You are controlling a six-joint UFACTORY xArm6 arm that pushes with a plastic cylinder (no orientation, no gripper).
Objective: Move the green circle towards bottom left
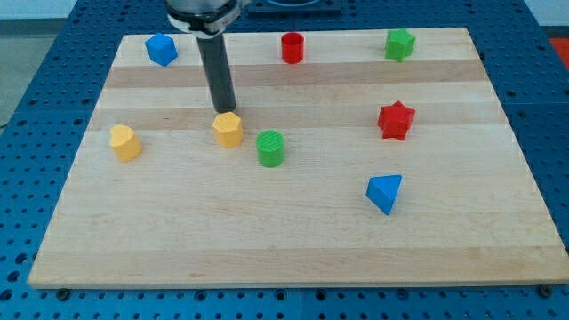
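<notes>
Green plastic cylinder (270,148), the task's circle, is sitting just below and to the view's right of my tip (226,109), on the pale wooden board (293,240). My tip, a bare dark rod holding nothing, is moving just above a yellow hexagonal block (228,129), apparently touching its top edge. Because the target must travel toward the bottom left, the rod is probably lying on the wrong side; a push would call for contact from the cylinder's upper right. The yellow hexagonal block is standing beside the cylinder's left and may obstruct that path. A second yellow block (125,142) is lying well to the tip's left; a red star (396,120) is lying far to its right.
</notes>
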